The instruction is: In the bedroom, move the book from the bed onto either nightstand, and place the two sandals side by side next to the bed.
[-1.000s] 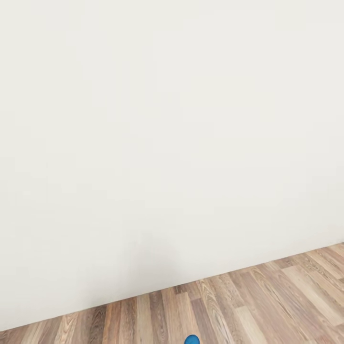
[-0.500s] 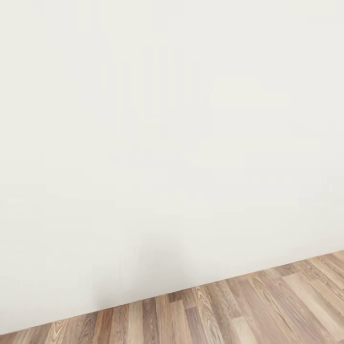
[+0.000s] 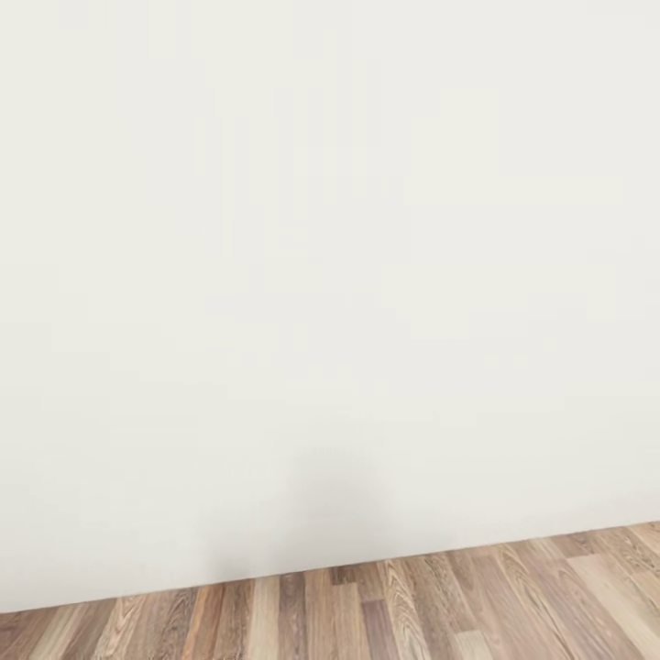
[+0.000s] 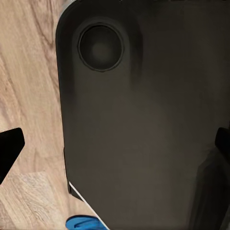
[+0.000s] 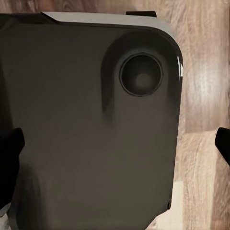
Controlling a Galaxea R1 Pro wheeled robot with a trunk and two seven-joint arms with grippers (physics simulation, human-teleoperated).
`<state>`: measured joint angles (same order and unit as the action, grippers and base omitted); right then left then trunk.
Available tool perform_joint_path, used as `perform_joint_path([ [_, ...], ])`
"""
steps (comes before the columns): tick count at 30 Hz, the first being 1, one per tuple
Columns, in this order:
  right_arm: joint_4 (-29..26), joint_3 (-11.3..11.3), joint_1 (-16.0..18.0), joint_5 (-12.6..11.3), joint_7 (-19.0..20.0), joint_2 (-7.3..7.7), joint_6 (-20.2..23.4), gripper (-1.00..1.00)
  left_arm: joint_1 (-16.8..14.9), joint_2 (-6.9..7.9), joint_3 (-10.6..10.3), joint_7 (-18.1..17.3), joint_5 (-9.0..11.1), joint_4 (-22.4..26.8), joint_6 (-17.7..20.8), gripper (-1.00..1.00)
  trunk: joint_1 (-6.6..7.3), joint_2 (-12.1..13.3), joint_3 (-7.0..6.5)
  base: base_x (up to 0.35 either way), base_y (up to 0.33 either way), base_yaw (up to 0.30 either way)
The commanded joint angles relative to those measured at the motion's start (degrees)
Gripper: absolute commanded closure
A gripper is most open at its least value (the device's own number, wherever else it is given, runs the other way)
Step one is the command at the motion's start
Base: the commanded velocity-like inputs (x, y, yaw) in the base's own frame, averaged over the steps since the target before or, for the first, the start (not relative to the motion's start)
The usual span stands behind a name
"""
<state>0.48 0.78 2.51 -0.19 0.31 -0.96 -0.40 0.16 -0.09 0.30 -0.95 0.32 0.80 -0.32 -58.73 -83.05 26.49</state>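
1. Most of the head view is a plain white wall [image 3: 330, 275], with a faint grey shadow low on it, just right of centre.
2. A strip of brown wood-plank floor [image 3: 458, 605] runs along the bottom of that view, thin at the lower left and wider toward the lower right.
3. The left wrist view looks down on the robot's dark base [image 4: 143, 124], a rounded-corner body with a round recess near the upper left of the frame.
4. The left gripper [image 4: 115, 146] has its two dark fingertips at the left and right edges of the frame, far apart, with nothing between them but the base and floor below.
5. A bit of a bright blue sandal [image 4: 82, 223] shows at the bottom edge of the left wrist view, on the floor just beside the base's corner.
6. The right wrist view shows the same dark base [image 5: 86, 124], its round recess toward the upper right, with plank floor along the right side.
7. The right gripper [image 5: 115, 146] likewise has its fingertips spread to the frame's left and right edges, holding nothing.
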Motion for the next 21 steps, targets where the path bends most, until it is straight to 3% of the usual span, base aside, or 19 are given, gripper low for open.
perform_joint_path([
  [1,0.1,0.1,0.0,0.0,0.0,0.00,0.0,-1.00,0.0,0.00,0.0,-0.1,0.0,0.1,0.0,-1.00,0.00,0.0,0.02,0.002,-0.151,0.182],
  [12,0.1,0.1,0.0,-0.1,0.0,0.00,0.0,-1.00,0.0,0.03,0.1,-0.1,0.1,0.1,0.0,-1.00,0.00,0.0,-0.13,0.001,-0.119,0.156],
  [21,0.0,0.1,0.0,0.0,0.0,0.00,0.0,-1.00,0.0,0.03,0.1,-0.1,0.1,0.1,0.0,-1.00,0.00,0.0,-0.14,0.000,-0.028,0.102],
])
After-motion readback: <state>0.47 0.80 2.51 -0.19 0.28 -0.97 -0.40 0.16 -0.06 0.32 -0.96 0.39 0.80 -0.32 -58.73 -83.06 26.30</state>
